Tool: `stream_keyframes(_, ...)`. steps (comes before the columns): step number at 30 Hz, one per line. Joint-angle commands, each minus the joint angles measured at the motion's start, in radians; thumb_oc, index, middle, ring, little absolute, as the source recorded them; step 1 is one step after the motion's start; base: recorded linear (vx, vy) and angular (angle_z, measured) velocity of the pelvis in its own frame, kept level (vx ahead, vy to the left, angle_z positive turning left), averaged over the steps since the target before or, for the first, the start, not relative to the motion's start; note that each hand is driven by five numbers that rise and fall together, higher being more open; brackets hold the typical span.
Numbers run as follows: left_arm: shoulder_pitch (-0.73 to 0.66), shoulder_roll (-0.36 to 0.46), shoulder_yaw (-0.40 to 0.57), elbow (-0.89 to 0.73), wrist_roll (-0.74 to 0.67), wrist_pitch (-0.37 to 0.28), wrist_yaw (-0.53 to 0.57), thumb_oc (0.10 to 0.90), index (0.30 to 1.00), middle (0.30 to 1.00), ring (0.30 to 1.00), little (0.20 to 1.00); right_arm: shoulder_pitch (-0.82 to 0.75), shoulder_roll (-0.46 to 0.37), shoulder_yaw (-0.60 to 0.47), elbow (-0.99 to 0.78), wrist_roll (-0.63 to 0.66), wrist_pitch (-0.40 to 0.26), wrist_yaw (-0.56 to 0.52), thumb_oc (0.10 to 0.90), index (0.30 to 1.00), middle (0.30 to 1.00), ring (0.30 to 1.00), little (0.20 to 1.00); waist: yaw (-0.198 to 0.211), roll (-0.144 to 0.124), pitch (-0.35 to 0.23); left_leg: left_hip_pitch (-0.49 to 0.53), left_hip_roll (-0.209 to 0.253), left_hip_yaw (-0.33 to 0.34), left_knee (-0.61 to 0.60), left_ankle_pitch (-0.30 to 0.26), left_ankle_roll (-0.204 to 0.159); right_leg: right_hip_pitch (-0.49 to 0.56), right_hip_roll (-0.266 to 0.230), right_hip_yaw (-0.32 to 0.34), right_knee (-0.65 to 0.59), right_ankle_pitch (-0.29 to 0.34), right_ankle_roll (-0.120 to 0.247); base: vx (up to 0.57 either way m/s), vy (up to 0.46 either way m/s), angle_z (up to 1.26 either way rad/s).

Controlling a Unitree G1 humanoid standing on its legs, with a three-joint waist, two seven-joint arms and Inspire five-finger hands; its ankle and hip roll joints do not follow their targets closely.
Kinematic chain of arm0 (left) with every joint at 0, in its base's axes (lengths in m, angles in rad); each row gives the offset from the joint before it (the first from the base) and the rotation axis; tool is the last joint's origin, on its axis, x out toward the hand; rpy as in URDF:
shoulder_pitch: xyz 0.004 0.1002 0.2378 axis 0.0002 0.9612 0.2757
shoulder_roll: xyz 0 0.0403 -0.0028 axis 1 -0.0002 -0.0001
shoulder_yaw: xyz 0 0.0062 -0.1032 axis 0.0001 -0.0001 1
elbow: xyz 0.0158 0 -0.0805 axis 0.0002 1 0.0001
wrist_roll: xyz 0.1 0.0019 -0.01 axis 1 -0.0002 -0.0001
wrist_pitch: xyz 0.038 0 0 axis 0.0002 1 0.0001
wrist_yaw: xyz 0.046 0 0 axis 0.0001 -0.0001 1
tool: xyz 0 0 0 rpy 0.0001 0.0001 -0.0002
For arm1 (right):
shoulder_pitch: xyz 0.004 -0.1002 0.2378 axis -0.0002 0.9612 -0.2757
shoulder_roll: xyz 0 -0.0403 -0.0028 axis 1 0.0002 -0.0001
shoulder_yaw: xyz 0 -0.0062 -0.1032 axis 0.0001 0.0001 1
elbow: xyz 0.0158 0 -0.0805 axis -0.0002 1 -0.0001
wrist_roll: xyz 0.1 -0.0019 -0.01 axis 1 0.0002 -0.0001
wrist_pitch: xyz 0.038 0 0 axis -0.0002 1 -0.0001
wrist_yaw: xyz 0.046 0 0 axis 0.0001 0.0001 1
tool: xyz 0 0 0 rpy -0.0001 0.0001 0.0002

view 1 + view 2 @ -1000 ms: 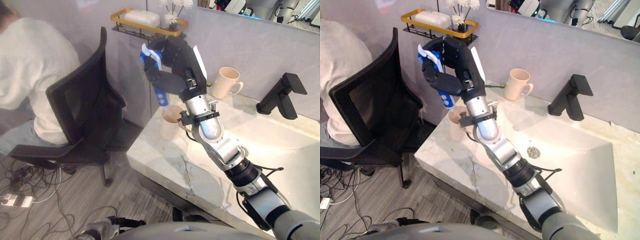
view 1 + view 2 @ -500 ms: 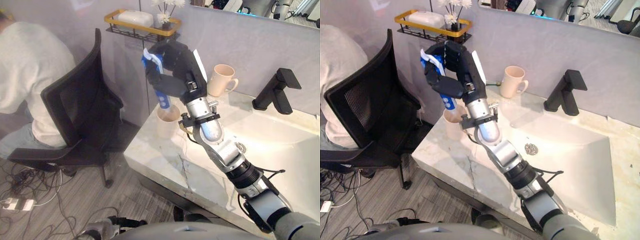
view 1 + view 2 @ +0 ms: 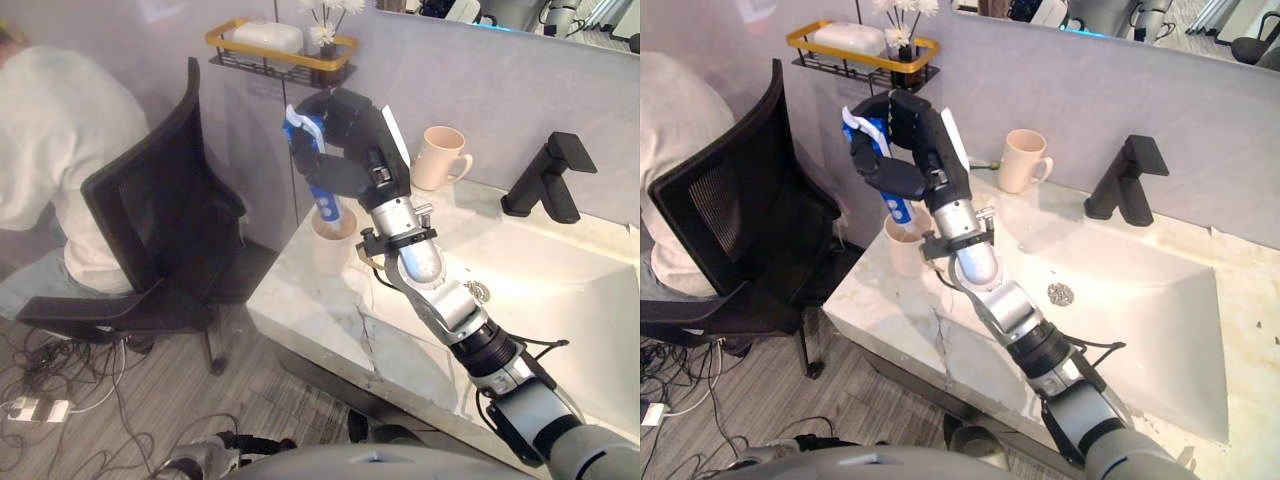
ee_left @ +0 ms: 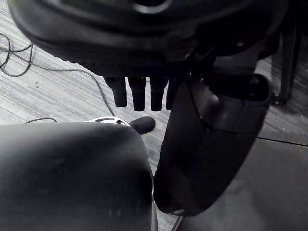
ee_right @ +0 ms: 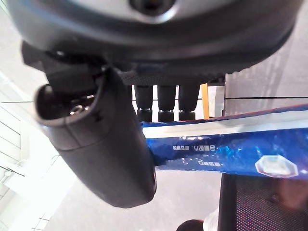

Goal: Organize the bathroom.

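My right hand [image 3: 358, 140] is shut on a blue toothpaste tube [image 3: 318, 185], also seen close up as the tube [image 5: 231, 148] crossing under the fingers. The tube stands nearly upright with its flat white end up. Its lower end reaches the mouth of a beige cup [image 3: 329, 243] on the left corner of the marble counter [image 3: 330, 310]. My left hand [image 4: 211, 144] hangs above the wooden floor with relaxed fingers and nothing in it.
A cream mug [image 3: 440, 157] stands at the back of the counter beside a black faucet [image 3: 548, 178] and the sink basin [image 3: 560, 300]. A gold-rimmed wall shelf [image 3: 280, 58] holds soap and flowers. A black office chair [image 3: 165, 215] with a seated person [image 3: 50, 130] is left of the counter.
My right hand has come down a little with the tube, so its lower end now meets the cup's mouth. The camera has shifted slightly.
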Motion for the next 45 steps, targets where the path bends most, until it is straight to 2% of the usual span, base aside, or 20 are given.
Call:
stream_keyframes(1,0.003,0.065,-0.074,0.060,0.011,0.032,0.010,0.800,0.900,0.900,0.900,0.900,-0.105,0.081,-0.066,-0.064,0.020,-0.150,-0.016,0.400,0.300,0.300,0.300,0.300,0.008,-0.006,-0.016,0.016,-0.049,0.041,0.070,-0.126,0.037,-0.073,-0.098,0.038,0.132,-0.078,0.091,0.00,0.000,0.00)
stream_keyframes(9,0.001,0.065,-0.083,0.049,0.009,0.033,0.014,0.800,0.900,0.900,0.900,0.900,-0.075,0.083,-0.065,-0.062,0.026,-0.161,-0.009,0.400,0.300,0.300,0.300,0.300,0.001,-0.001,-0.011,0.010,-0.052,0.040,0.087,-0.135,0.040,-0.082,-0.105,0.039,0.141,-0.079,0.090,0.00,0.000,0.00)
stream_keyframes(10,-0.001,0.066,-0.084,0.047,0.008,0.035,0.014,0.800,0.900,0.900,0.900,0.900,-0.073,0.084,-0.065,-0.062,0.025,-0.159,-0.009,0.521,0.481,0.481,0.481,0.481,0.001,0.000,-0.010,0.008,-0.053,0.040,0.090,-0.136,0.041,-0.084,-0.106,0.039,0.144,-0.079,0.089,-0.03,0.022,0.00)
stream_keyframes(11,-0.003,0.065,-0.084,0.045,0.007,0.036,0.015,0.800,0.900,0.900,0.900,0.900,-0.071,0.087,-0.062,-0.059,0.022,-0.159,-0.013,0.800,0.900,0.900,0.900,0.900,0.000,0.001,-0.008,0.008,-0.053,0.039,0.091,-0.137,0.041,-0.087,-0.108,0.039,0.147,-0.079,0.089,0.00,0.000,0.00)
stream_keyframes(17,-0.002,0.066,-0.088,0.044,0.011,0.037,0.018,0.800,0.900,0.900,0.900,0.900,-0.058,0.085,-0.056,-0.051,0.013,-0.156,-0.016,0.800,0.900,0.900,0.900,0.900,-0.003,0.005,-0.004,0.011,-0.057,0.037,0.093,-0.140,0.041,-0.093,-0.115,0.038,0.155,-0.075,0.088,0.00,0.000,0.00)
stream_keyframes(29,0.005,0.066,-0.081,0.044,0.022,0.034,0.017,0.800,0.900,0.900,0.900,0.900,-0.028,0.060,-0.061,-0.043,-0.027,-0.102,-0.015,0.800,0.900,0.900,0.900,0.900,-0.014,0.006,-0.004,0.022,-0.059,0.042,0.083,-0.141,0.039,-0.093,-0.118,0.040,0.150,-0.067,0.091,0.00,0.000,0.00)
stream_keyframes(36,0.007,0.064,-0.074,0.043,0.028,0.030,0.020,0.800,0.900,0.900,0.900,0.900,0.008,0.028,-0.072,-0.070,-0.029,-0.048,-0.007,0.800,0.900,0.900,0.900,0.900,-0.027,0.004,-0.002,0.024,-0.057,0.049,0.082,-0.143,0.037,-0.101,-0.118,0.044,0.158,-0.064,0.094,0.00,0.003,-0.02)
stream_keyframes(39,0.006,0.054,-0.067,0.038,0.003,0.026,0.034,0.800,0.900,0.900,0.900,0.900,0.071,0.006,-0.065,-0.124,-0.027,-0.001,0.008,0.800,0.900,0.900,0.900,0.900,-0.049,0.005,0.007,0.025,-0.056,0.065,0.083,-0.145,0.040,-0.106,-0.118,0.053,0.162,-0.068,0.096,-0.04,0.035,-0.11)
stream_keyframes(45,0.012,0.048,-0.064,0.039,-0.007,0.019,0.050,0.800,0.900,0.900,0.900,0.900,0.107,-0.019,-0.070,-0.165,-0.021,0.061,0.041,0.800,0.900,0.900,0.900,0.900,-0.064,0.006,0.018,0.027,-0.054,0.079,0.082,-0.145,0.039,-0.107,-0.115,0.059,0.164,-0.073,0.097,-0.03,0.017,-0.07)
